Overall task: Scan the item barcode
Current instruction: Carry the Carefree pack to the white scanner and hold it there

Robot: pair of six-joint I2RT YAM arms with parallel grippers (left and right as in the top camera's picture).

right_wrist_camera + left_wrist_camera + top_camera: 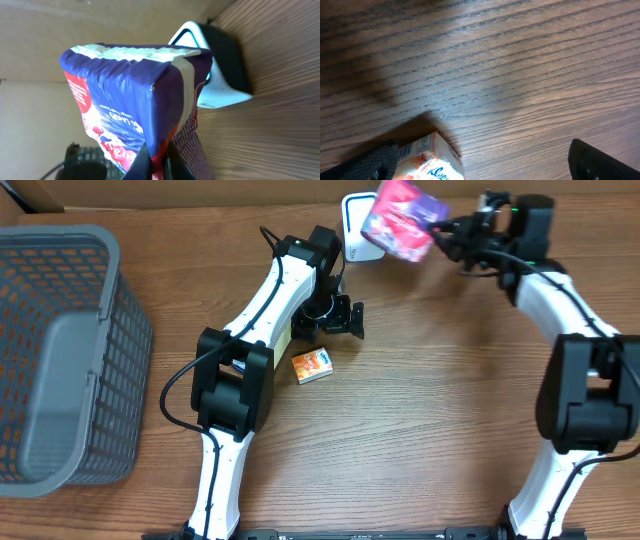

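Over the scanner (357, 238), your right claw (447, 226) is clenched on the purple bag (403, 218).
Bag sits straight ahead of the claw, pinched by one edge, with the scanner just beyond it. To do this pass well, roll the wrist slowly until the printed panel squarely faces the scanner window (the barcode itself can't be made out from here), holding the bag near but clear of the housing. Your left claw (343, 315) hangs released, an orange box (311, 366) near its jaws.
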